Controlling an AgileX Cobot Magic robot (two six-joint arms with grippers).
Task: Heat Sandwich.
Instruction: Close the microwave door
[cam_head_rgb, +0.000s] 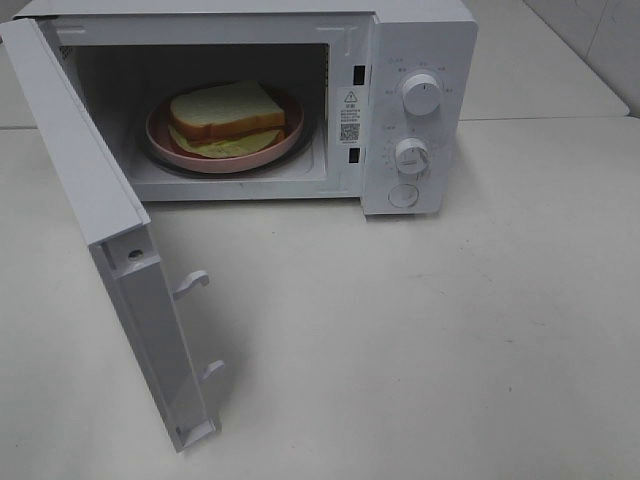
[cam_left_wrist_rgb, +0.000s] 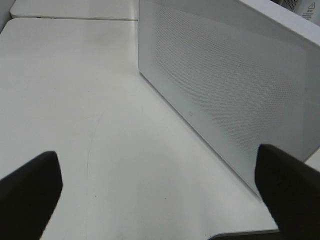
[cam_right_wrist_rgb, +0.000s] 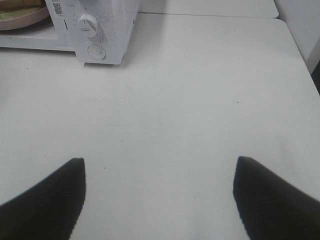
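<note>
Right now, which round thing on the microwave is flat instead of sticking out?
The round button, lowest on the microwave panel. The top knob and middle knob above it stick out with a grip ridge, but the button lies flat.

The microwave (cam_head_rgb: 400, 100), at the far edge of the counter (cam_head_rgb: 450, 350), loses its top to the high view's upper edge. Its open door (cam_head_rgb: 100, 170) covers the cavity's left side, and the sandwich (cam_head_rgb: 225, 112) hides the middle of the pink plate (cam_head_rgb: 230, 162). The print on the warning label (cam_head_rgb: 349, 115) and the marks round the knobs (cam_head_rgb: 421, 95) are too small to read. The left wrist view cuts the door off at its top and right edges. The left gripper (cam_left_wrist_rgb: 160, 200) shows only the dark tips of its jaws. The right wrist view crops the microwave at the top, leaving a sliver of plate. The right gripper (cam_right_wrist_rgb: 160, 200) likewise shows only jaw tips.
</note>
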